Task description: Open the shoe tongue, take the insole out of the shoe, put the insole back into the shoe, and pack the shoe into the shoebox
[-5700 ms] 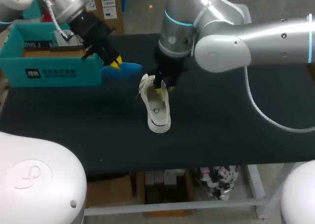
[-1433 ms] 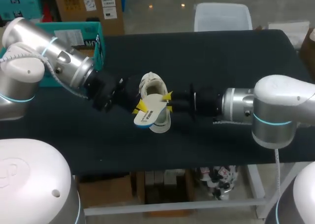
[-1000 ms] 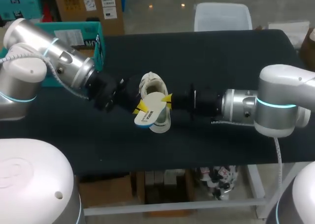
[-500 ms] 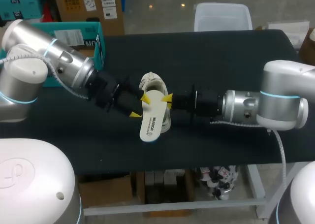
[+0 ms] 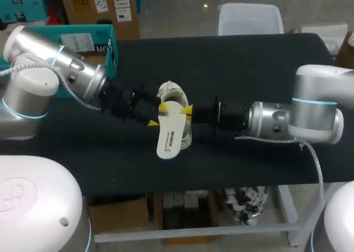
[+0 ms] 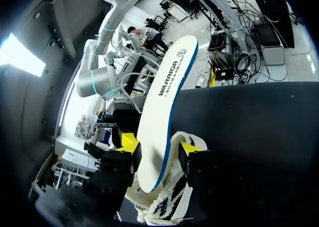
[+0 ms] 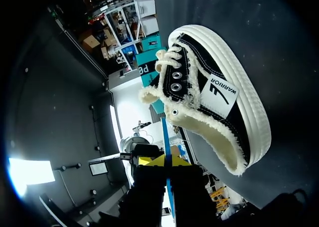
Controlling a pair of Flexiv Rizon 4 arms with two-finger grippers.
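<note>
Recorded on one black table [image 5: 249, 69]: one black canvas shoe with white sole [image 7: 214, 87], one white insole with blue edge [image 5: 169, 133], one teal shoebox [image 5: 110, 61], and two yellow-tipped grippers, namely left gripper [image 5: 157, 114] and right gripper [image 7: 167, 161]

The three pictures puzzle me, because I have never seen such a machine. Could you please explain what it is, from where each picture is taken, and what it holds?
It is a robot with two arms at a black table. The big picture looks down from above and behind it. Each round picture comes from a camera on one wrist. A shoe rests on the table, and a teal shoebox is at its far left corner. The right hand pinches a white insole with a blue edge, held over the shoe. The left hand is open, close against the shoe and the insole.
</note>
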